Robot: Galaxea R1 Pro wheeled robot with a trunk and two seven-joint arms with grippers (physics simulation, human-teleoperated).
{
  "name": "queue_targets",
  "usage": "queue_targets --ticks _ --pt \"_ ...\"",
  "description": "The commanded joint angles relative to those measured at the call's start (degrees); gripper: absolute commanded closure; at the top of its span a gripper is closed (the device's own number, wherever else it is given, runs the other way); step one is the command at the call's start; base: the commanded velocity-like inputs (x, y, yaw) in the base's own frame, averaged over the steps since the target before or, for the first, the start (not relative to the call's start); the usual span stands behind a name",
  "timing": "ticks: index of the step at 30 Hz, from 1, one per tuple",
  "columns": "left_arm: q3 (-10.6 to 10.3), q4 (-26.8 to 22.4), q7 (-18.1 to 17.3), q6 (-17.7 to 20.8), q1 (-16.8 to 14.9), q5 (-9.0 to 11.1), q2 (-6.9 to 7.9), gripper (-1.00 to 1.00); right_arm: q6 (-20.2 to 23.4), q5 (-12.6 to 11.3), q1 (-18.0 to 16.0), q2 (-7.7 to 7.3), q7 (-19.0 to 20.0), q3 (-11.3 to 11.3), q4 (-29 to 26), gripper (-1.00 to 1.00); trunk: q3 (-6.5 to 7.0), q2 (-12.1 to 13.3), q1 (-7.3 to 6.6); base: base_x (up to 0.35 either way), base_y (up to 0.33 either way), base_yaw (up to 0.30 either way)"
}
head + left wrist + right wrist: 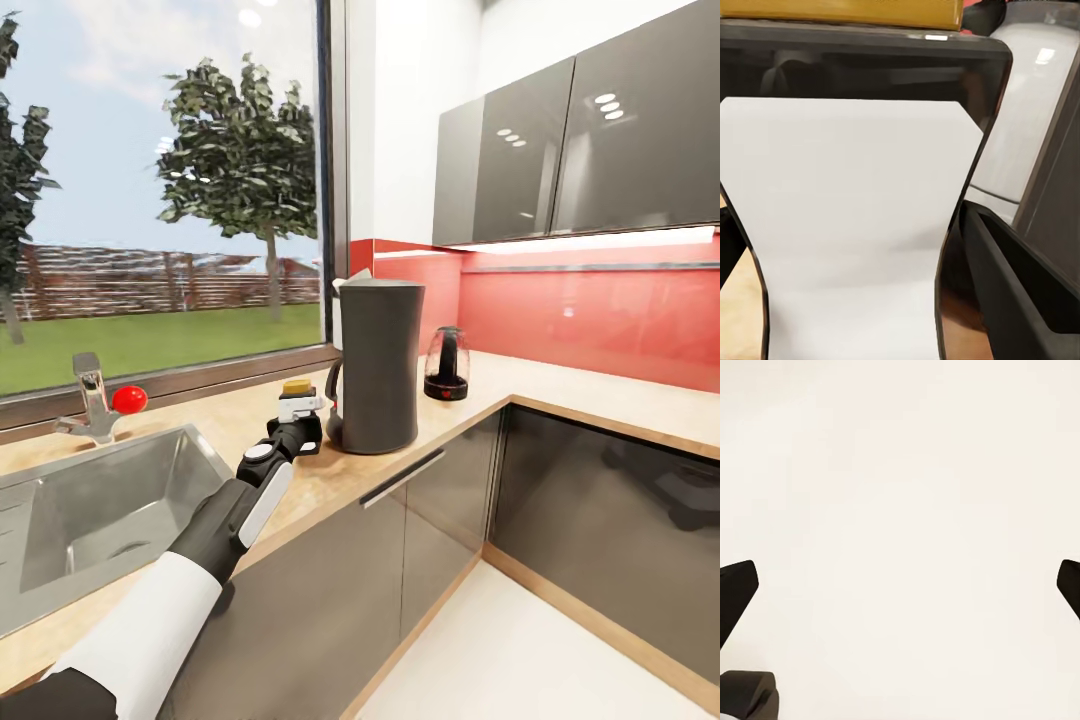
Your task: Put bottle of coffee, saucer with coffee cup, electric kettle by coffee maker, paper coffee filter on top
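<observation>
Coffee maker blocks just right of bottle, counter beyond kettle seemingly open

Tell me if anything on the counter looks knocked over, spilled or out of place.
Nothing stands out. The coffee maker and electric kettle stand upright on the kitchen countertop, and the left claw holds the bottle of coffee upright beside the coffee maker.

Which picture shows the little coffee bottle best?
The left wrist view: the bottle of coffee sits close up between the left gripper's fingers, white label and yellow cap clear. The head view shows it small beside the coffee maker.
</observation>
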Motion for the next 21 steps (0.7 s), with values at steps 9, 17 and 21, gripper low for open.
queue_targets --ticks 9,17,21 --pt "-0.15 -0.12 0.48 0.18 -0.05 0.45 0.08 1.00 -0.19 -0.06 -0.04 -0.02 0.18 0.07 0.05 -1.00 -0.79 -1.64 0.87 0.000 0.000 0.000" --pt "-0.15 -0.14 0.50 0.19 -0.05 0.45 0.05 1.00 -0.19 -0.06 -0.04 -0.02 0.20 0.07 0.05 -1.00 -1.33 -2.84 1.53 0.000 0.000 0.000" --pt "-0.15 -0.16 0.50 0.18 -0.05 0.45 0.08 1.00 -0.19 -0.06 -0.04 -0.02 0.19 0.07 0.05 -1.00 -1.51 -3.25 1.75 0.000 0.000 0.000"
